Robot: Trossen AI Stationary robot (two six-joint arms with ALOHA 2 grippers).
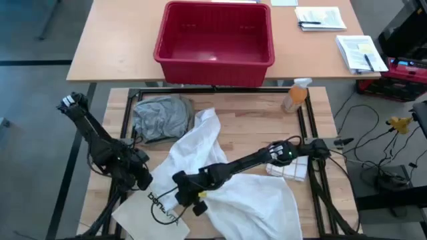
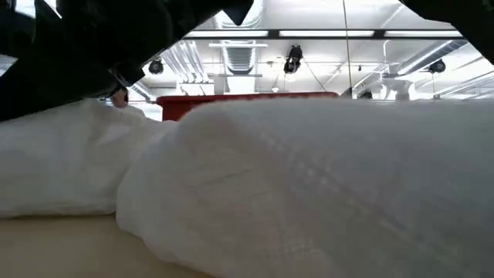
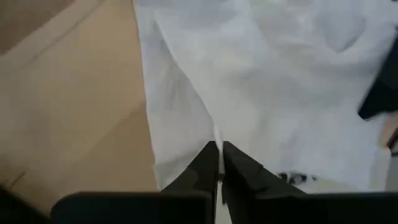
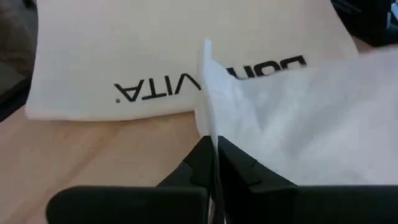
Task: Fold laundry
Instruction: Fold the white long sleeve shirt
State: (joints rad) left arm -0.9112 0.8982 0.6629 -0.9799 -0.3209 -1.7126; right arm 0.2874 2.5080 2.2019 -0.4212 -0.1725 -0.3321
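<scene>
Nearest the front edge of the desk (image 1: 313, 113), the stiff white bag (image 4: 124, 62) printed "bonavita" lies flat, partly under the large white shirt (image 1: 233, 193). The right claw (image 4: 214, 149) has its fingers pressed together on a raised fold of that shirt, just above the bag. Beside it, the left claw (image 3: 219, 155) is likewise pinching the shirt's edge. Farther back a grey T-shirt (image 1: 160, 117) sits crumpled, touching the shirt's far end. Beyond, on another desk, stands a red tub (image 1: 215, 41).
</scene>
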